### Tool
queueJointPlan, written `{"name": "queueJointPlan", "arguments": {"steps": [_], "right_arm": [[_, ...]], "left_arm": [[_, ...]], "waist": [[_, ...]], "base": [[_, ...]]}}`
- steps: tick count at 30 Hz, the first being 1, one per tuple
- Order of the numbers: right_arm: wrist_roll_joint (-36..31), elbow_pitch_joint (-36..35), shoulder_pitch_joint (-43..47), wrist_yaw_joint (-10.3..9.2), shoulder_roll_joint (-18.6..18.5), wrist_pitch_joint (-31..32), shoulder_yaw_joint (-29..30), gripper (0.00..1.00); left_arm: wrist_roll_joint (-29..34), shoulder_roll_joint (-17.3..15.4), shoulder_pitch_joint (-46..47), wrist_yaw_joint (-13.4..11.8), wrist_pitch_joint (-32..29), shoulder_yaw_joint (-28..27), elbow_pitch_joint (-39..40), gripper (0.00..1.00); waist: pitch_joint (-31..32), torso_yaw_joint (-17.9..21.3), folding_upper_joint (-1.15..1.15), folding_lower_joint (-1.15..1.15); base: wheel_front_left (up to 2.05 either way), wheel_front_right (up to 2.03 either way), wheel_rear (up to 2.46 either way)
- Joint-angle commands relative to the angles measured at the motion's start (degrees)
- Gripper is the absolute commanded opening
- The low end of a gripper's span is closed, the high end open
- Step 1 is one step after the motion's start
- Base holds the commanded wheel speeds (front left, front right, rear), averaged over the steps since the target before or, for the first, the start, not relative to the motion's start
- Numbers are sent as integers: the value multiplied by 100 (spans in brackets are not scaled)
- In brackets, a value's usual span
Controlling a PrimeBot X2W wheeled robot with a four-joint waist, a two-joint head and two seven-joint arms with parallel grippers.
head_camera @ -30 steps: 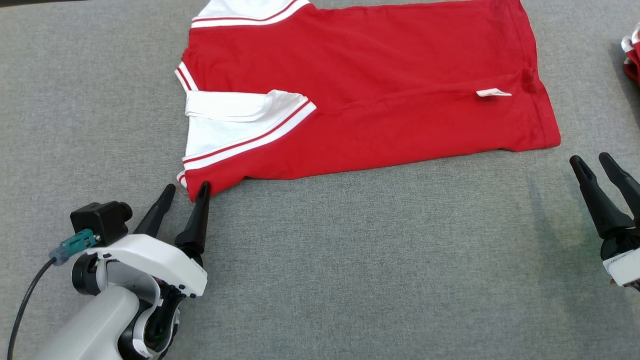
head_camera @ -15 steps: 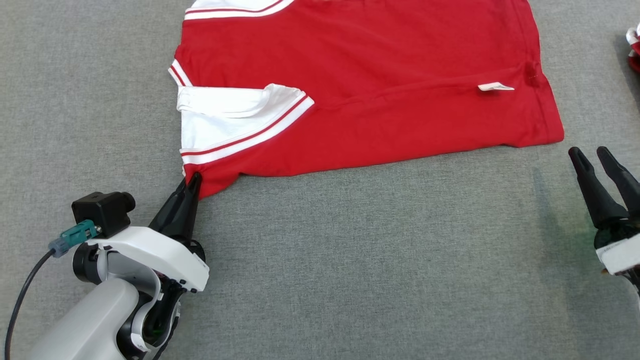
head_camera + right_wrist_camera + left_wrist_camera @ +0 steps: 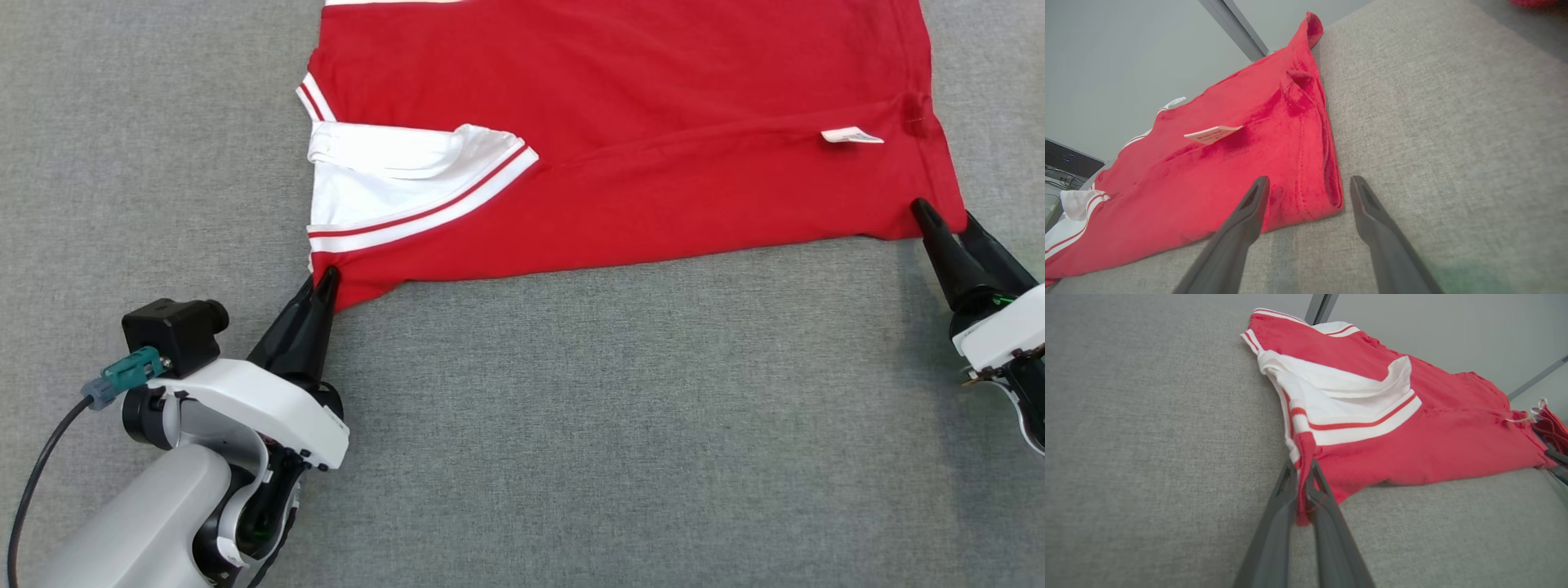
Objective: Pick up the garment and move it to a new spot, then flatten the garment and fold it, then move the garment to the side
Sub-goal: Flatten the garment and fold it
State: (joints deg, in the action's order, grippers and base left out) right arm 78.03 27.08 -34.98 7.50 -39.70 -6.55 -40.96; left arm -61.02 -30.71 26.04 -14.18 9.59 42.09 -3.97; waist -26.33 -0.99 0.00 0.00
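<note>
The garment (image 3: 637, 122) is a red shirt with white, red-striped sleeves and a small white tag, spread flat on the grey cloth surface. My left gripper (image 3: 325, 282) is shut on its near left corner, and the left wrist view shows the red hem (image 3: 1303, 486) pinched between the two fingers. My right gripper (image 3: 947, 216) stands open at the near right corner. In the right wrist view that corner (image 3: 1327, 200) lies between the spread fingertips (image 3: 1261, 185), one tip over the fabric, the other over the bare surface.
The grey fabric surface (image 3: 571, 425) stretches wide in front of the garment. Another red-and-white cloth item (image 3: 1549, 424) lies past the garment's right end in the left wrist view. A pale wall and a metal post (image 3: 1233, 28) stand beyond the far edge.
My left gripper closed on the garment's near left corner. My right gripper moved forward from the bare surface up to the near right corner. The head camera shifted a little.
</note>
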Motion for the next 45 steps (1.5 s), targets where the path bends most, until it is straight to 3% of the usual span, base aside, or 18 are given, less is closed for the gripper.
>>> {"name": "queueJointPlan", "arguments": {"steps": [1, 12, 26, 32, 37, 38, 39, 40, 41, 42, 45], "right_arm": [[49, -13, 14, -3, 48, 49, -111, 0], [413, -697, 599, -6, -778, -503, -328, 0], [661, -1587, 2125, -9, -1781, -850, -179, 0], [402, -1946, 2918, -9, -1833, -871, 344, 0], [202, -2067, 3478, -9, -1587, -868, 851, 0], [195, -2065, 3565, -9, -1512, -868, 888, 7], [162, -2055, 3631, -9, -1456, -869, 925, 25], [127, -2038, 3670, -9, -1419, -869, 973, 49], [84, -2012, 3700, -8, -1386, -869, 1015, 100], [7, -1983, 3716, -7, -1355, -869, 1067, 100], [-295, -1915, 3822, -7, -1262, -869, 1295, 100]], "left_arm": [[32, -9, 57, 8, 16, 4, -15, 0], [-65, -179, -329, 113, 187, -58, 153, 0], [59, -632, -1464, -347, 109, 341, 1396, 0], [-5, -604, -1889, -547, 218, 396, 1665, 0], [-144, -558, -2042, -465, 205, 423, 1549, 0], [-162, -547, -2041, -448, 191, 437, 1473, 0], [-156, -544, -2031, -422, 172, 461, 1413, 0], [-154, -528, -2018, -413, 170, 461, 1361, 0], [-170, -513, -2016, -401, 155, 474, 1314, 0], [-179, -500, -2018, -382, 130, 495, 1276, 0], [-241, -479, -2054, -365, 50, 546, 1193, 49]], "waist": [[1, -38, 0, 0], [350, -68, 0, 0], [553, -150, 0, 0], [577, -156, 0, 0], [662, -120, 0, 0], [681, -114, 0, 0], [700, -110, 0, 0], [718, -102, 0, 0], [737, -91, 0, 0], [751, -81, 0, 0], [783, -49, 0, 0]], "base": [[0, 0, 0], [0, 0, 0], [0, 0, 0], [0, 0, 0], [0, 0, 0], [0, 0, 0], [0, 0, 0], [0, 0, 0], [0, 0, 0], [0, 0, 0], [0, 0, 0]]}}
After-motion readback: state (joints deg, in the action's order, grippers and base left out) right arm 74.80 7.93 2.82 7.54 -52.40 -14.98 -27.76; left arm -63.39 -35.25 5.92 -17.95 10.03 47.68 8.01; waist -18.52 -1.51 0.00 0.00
